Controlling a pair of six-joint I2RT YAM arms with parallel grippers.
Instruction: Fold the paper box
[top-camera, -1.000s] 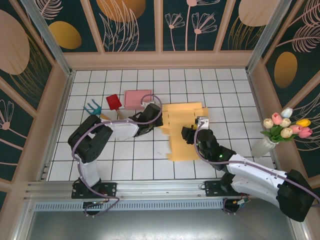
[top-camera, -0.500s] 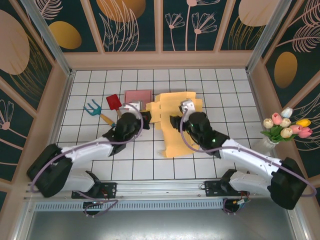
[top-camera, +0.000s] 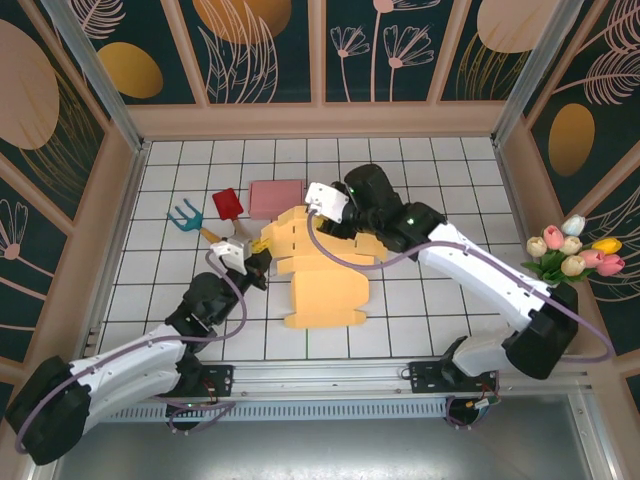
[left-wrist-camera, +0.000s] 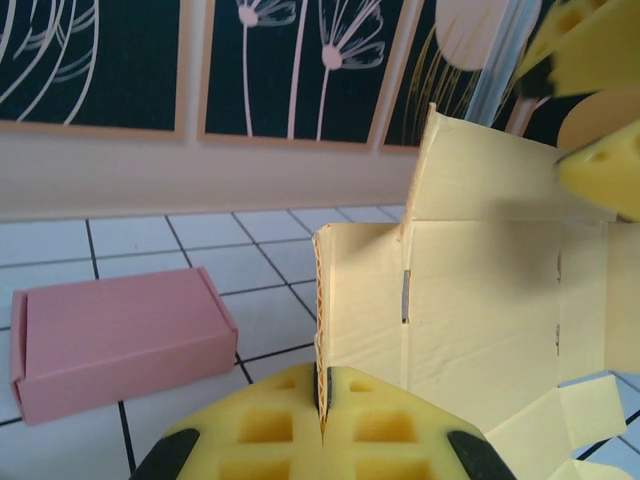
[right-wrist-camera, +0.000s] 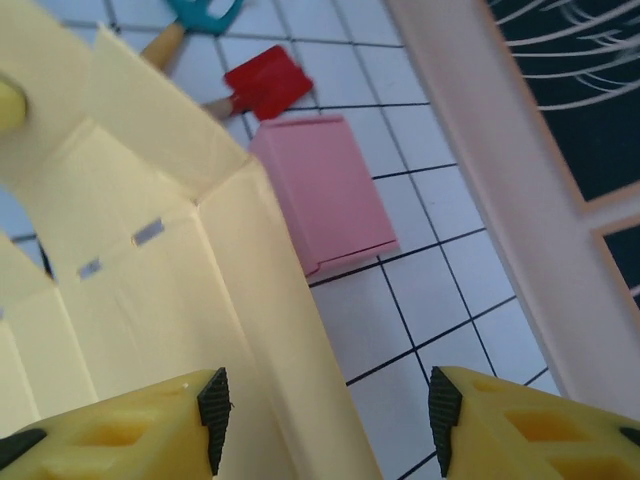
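The paper box (top-camera: 325, 290) is a yellow cardboard sheet, partly raised off the tiles, with its flaps standing. My left gripper (top-camera: 258, 262) is at its left side, and in the left wrist view the yellow pads (left-wrist-camera: 250, 430) are shut on the upright edge of a box flap (left-wrist-camera: 322, 330). My right gripper (top-camera: 335, 215) hangs over the box's far edge. In the right wrist view it (right-wrist-camera: 320, 410) stands open, with a folded panel of the paper box (right-wrist-camera: 190, 300) running between its fingers, touching neither.
A pink closed box (top-camera: 272, 197) lies just behind the yellow one, also in the wrist views (left-wrist-camera: 115, 340) (right-wrist-camera: 325, 195). A red shovel (top-camera: 227, 203) and a teal rake (top-camera: 184, 215) lie at the far left. A vase of tulips (top-camera: 572, 255) stands by the right wall.
The left arm has drawn back toward the near left, pulling the box left and raising its flaps. The right arm has swung to the box's far edge and opened wider.
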